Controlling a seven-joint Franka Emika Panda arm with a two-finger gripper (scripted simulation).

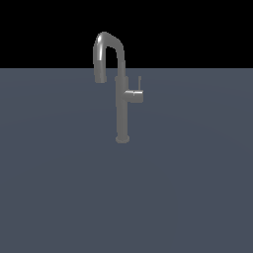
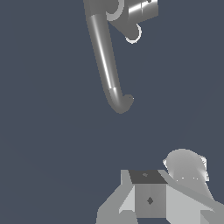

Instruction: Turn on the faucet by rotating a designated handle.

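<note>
I had the gripper (image 2: 151, 197) well apart from the faucet (image 1: 121, 106), its jaw state impossible to tell, since the handle (image 1: 134, 95) jutted toward 3 o'clock off the column, untouched, needing a side approach.

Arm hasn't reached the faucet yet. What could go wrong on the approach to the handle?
1. The spout lies between the tool and the handle in the wrist view, so a straight approach may clip it.
2. The handle is a short stub with a thin pin; the tool may grab the pin alone or slip off.
3. The handle sits tight against the column, so the tool may push that instead.
</note>
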